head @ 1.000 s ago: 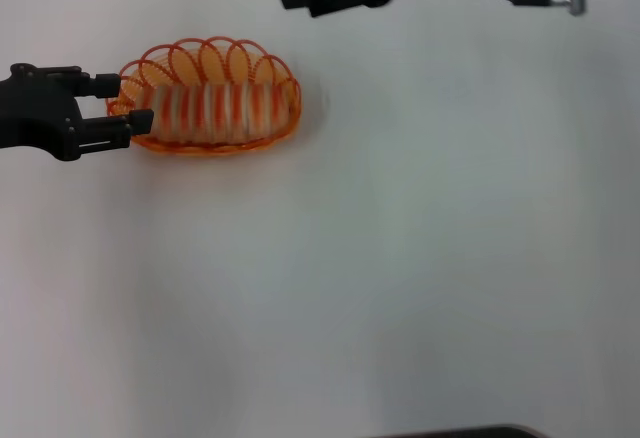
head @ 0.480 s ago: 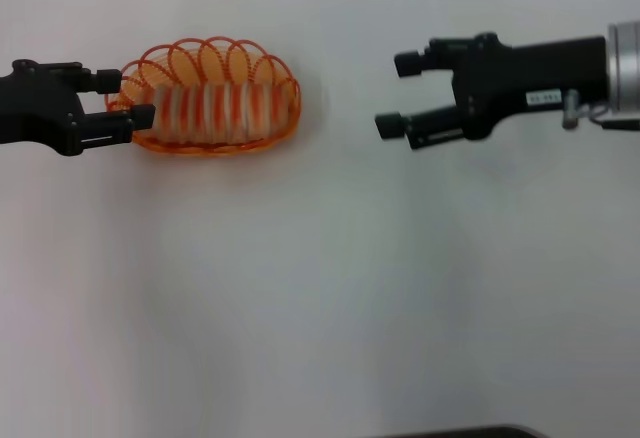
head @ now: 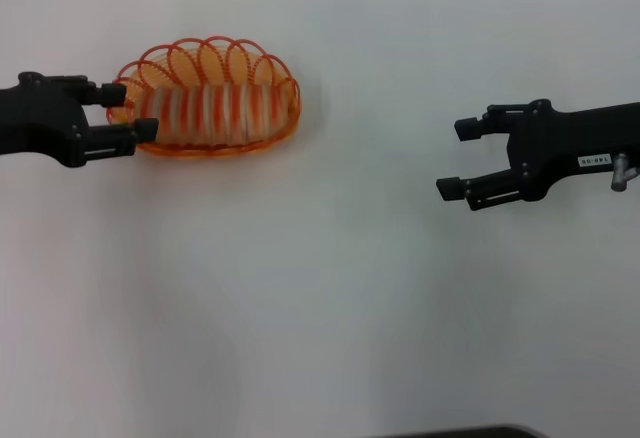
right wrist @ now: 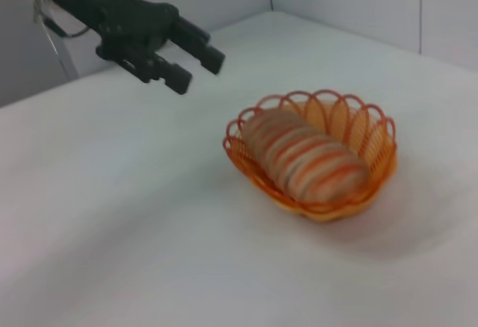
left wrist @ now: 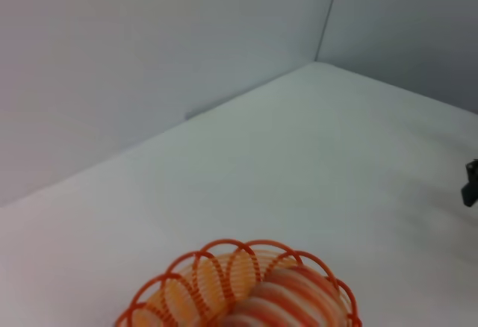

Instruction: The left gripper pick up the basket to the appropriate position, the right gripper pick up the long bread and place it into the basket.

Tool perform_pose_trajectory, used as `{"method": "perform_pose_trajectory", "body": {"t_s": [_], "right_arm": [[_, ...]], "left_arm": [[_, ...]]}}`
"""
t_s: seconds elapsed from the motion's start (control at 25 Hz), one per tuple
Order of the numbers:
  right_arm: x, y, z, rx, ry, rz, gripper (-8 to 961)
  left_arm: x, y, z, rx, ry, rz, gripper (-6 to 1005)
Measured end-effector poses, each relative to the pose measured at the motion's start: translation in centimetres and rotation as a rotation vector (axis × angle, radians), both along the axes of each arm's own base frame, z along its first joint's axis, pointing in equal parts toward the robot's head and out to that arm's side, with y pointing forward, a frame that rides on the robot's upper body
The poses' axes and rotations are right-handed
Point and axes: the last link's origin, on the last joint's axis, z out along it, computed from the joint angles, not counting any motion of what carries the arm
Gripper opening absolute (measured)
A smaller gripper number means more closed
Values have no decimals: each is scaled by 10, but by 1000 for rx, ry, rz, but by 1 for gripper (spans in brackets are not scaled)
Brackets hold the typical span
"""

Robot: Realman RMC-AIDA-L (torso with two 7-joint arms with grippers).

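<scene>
With the long bread (head: 215,108) lying in the basket (head: 285,118) on the counter (head: 320,308), my left hand (head: 132,110) sits fingers apart at its rim, so I'd draw straight back without snagging wire, while my right hand (head: 458,158) hangs open, well clear.

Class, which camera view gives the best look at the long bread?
The right wrist view: the long bread shows whole inside the basket, stripes clear. The head view shows it smaller, from above; the left wrist view catches only one end.
</scene>
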Motion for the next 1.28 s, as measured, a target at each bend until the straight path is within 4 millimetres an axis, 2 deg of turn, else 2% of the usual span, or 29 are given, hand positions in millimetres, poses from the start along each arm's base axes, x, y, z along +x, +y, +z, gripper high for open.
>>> {"method": "perform_pose_trajectory", "body": {"t_s": [0.68,1.28], "right_arm": [[2,1,3,4,-20,21,931],[-1,4,5,8,-13,25,931]], "left_arm": [[-6,-4,-3,-37,24,21,615],[-20,-9,-2,-47,87,70,615]]}}
